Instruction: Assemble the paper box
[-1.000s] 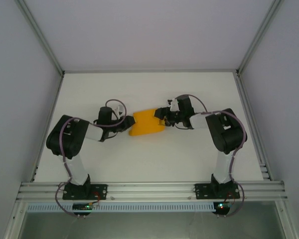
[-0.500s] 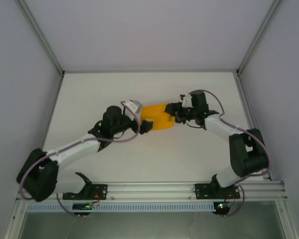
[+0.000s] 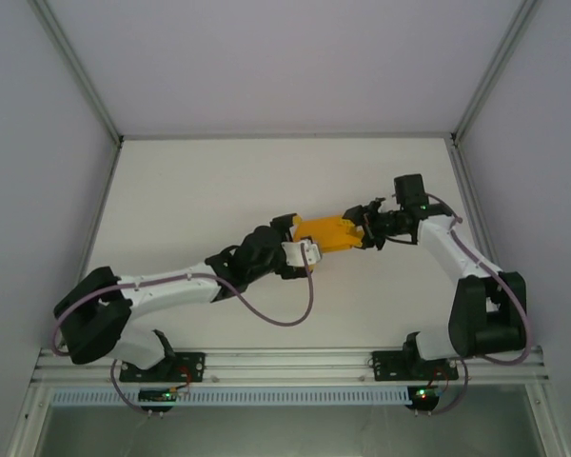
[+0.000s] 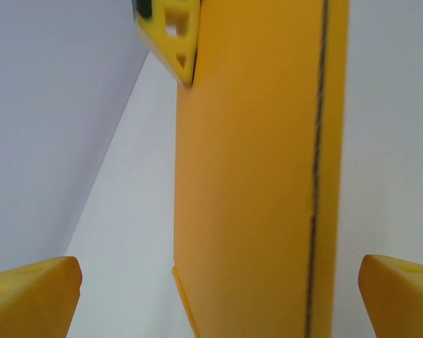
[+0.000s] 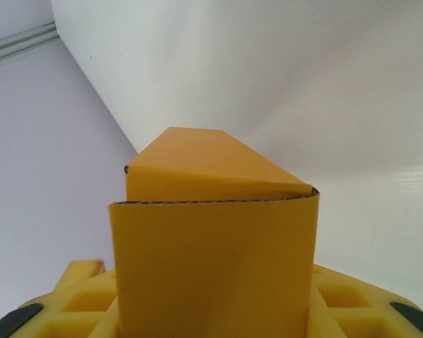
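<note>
1. Rightward is where the paper box [image 3: 325,231] has gone in the last second, from just left of the middle of the desk [image 3: 200,171] to just right of it. The left arm [image 3: 171,286] has stretched out long after it. The right arm [image 3: 457,257] has unfolded, and its elbow now sits near the desk's right edge.
2. Orange-yellow card makes up the box, folded into a flattish sleeve. The right wrist view shows its near end [image 5: 211,260] as a dark open edge with a slanted flap behind it. The left wrist view shows one broad face [image 4: 254,176] with a dark crease running lengthwise near its right side.
3. The box is held in the air, well above the desk.
4. At the box's right end, the right gripper [image 3: 366,228] is clamped on the card. In its own wrist view the yellow fingers [image 5: 345,299] press against both sides of the sleeve.
5. At the box's left end, the left gripper [image 3: 305,249] stands with its jaws wide apart, having let go within the last second. Its fingertips [image 4: 35,292] sit at the two bottom corners of the left wrist view, with the box beyond and between them, touching neither.
6. Pale walls enclose the white desk, and an aluminium rail [image 3: 285,360] along the near edge carries both arm bases.
</note>
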